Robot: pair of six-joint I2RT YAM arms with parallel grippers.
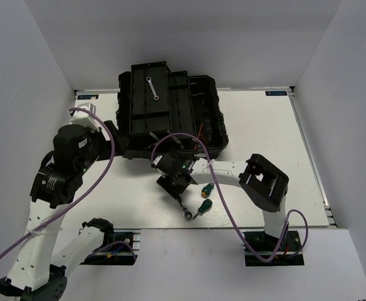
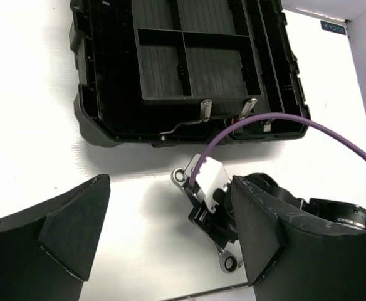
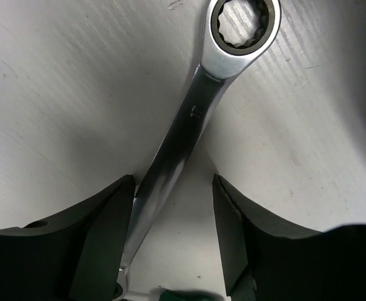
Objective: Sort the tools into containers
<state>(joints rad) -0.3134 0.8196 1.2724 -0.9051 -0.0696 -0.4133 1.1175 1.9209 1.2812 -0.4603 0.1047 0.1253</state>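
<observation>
The open black toolbox (image 1: 205,119) stands at the back centre, and a short silver wrench (image 1: 152,88) lies on its lid part. In front of it the longer wrench (image 3: 189,119) lies flat on the white table, its ring end (image 1: 187,215) pointing toward the near edge. My right gripper (image 3: 170,232) is down over its shaft, open; the left finger (image 3: 104,241) touches the shaft and the right finger stands apart from it. Two green-handled screwdrivers (image 1: 207,189) (image 1: 204,207) lie just right of it. My left gripper (image 2: 170,232) hangs wide open and holds nothing.
The toolbox's divided inner tray (image 2: 189,63) faces the left wrist camera. A purple cable (image 2: 277,122) loops over the right gripper (image 2: 217,216). The right arm's elbow (image 1: 264,182) sits to the right. The table's near edge (image 1: 233,227) runs close in front of the wrench.
</observation>
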